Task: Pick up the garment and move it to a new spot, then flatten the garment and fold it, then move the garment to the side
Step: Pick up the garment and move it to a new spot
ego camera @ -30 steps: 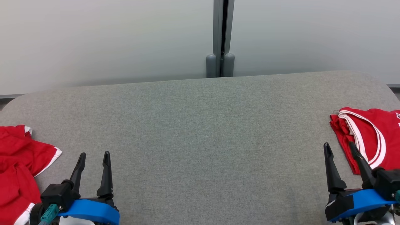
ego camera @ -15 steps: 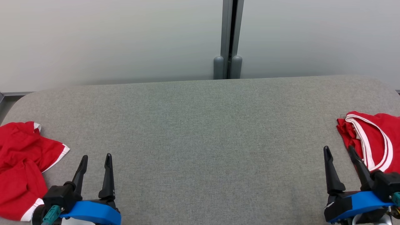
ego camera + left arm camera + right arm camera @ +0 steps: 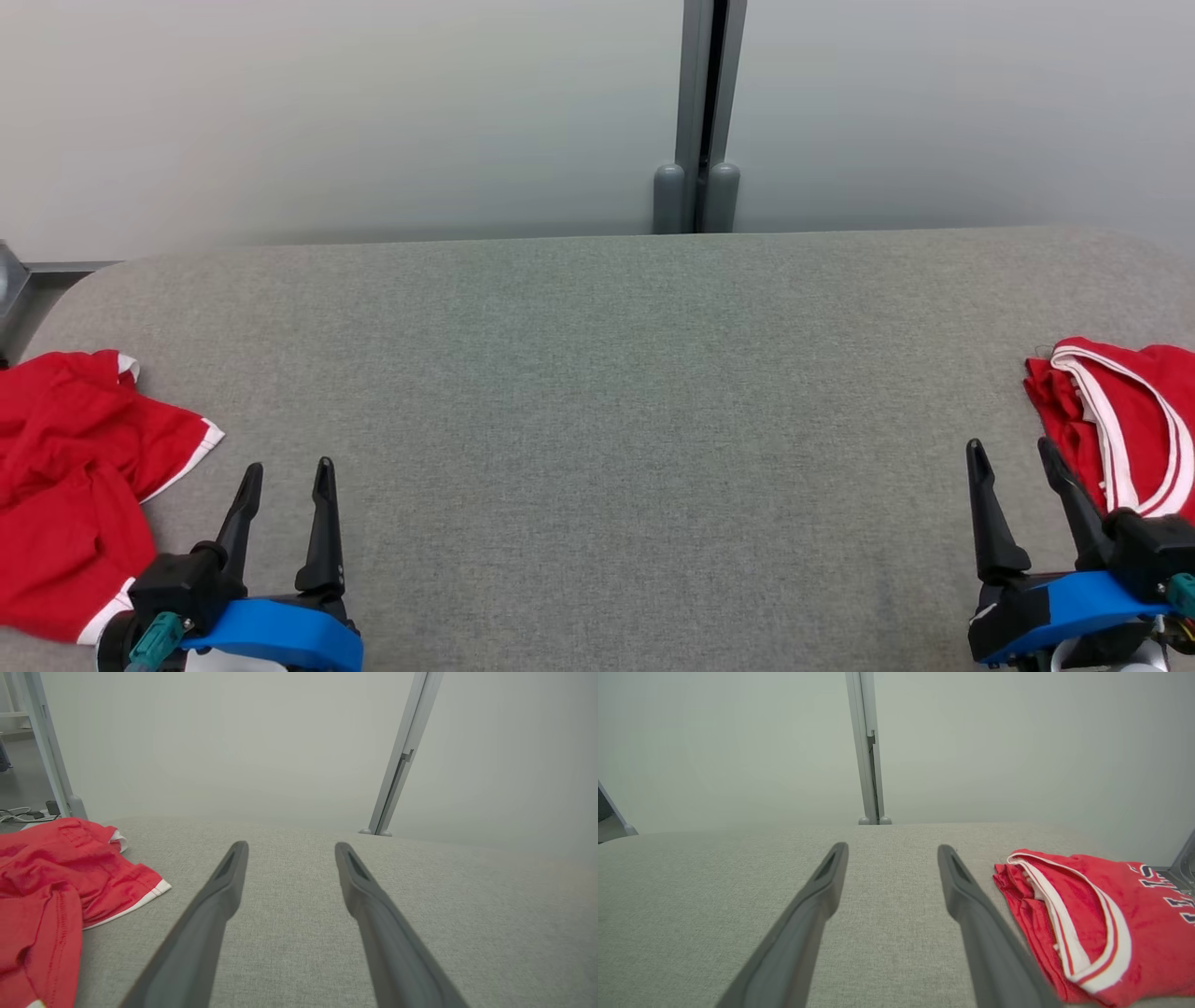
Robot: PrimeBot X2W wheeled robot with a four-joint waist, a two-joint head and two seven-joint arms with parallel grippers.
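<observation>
The big grey table (image 3: 597,373) has a crumpled red garment (image 3: 75,485) at its left edge and a folded red shirt (image 3: 1120,420) at its right edge. I think the pick-up step comes now, so the left gripper (image 3: 288,465) must reach over to the crumpled one. It and the right gripper (image 3: 1010,445) sit by the near edge, fingers wide apart, holding nothing.

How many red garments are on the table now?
2. A crumpled red garment at the table's left edge, a folded red jersey at its right edge; both are cropped, others may be hidden.
</observation>
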